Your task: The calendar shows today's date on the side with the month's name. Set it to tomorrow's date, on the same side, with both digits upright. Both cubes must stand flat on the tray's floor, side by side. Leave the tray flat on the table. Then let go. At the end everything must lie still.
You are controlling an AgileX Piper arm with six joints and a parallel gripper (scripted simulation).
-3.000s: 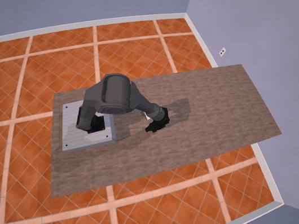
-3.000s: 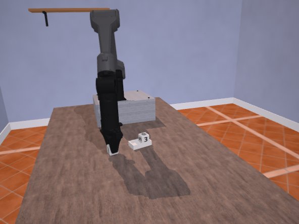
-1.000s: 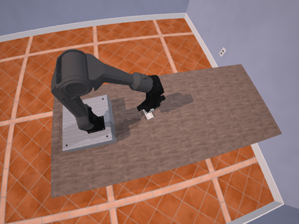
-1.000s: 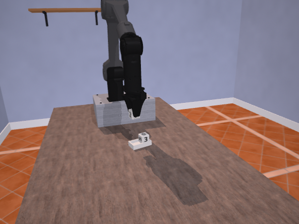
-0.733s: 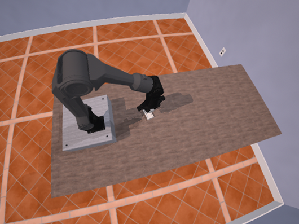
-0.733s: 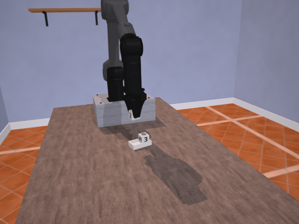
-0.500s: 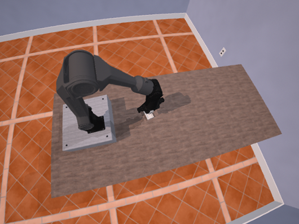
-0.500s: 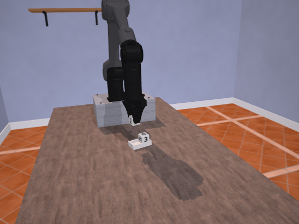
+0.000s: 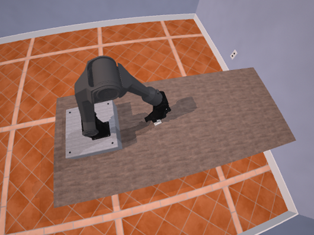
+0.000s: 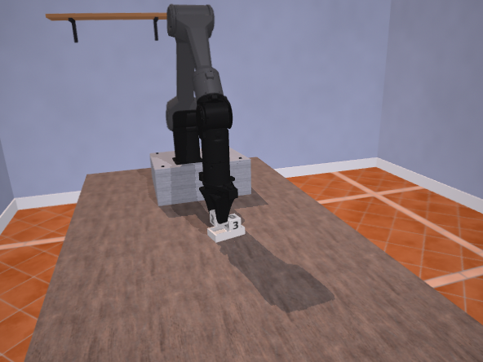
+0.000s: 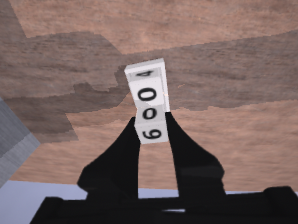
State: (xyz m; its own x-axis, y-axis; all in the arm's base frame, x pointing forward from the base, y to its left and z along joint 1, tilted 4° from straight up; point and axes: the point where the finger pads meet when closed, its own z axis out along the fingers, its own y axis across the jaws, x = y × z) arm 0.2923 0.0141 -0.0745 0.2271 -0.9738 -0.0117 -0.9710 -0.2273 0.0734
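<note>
The robot's black hand (image 11: 151,131), clamped on a white numbered cube (image 11: 151,130), hangs above the shallow white tray (image 10: 226,233); misalignment could snag its wall or jostle the seated cube (image 10: 233,223).

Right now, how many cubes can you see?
2. One cube is held in the gripper over the tray's free slot; the other, showing 3, sits in the tray.

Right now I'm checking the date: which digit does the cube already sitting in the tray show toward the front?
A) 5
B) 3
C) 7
B: in the exterior view the seated cube in the tray shows a 3, beside the gripper.
</note>
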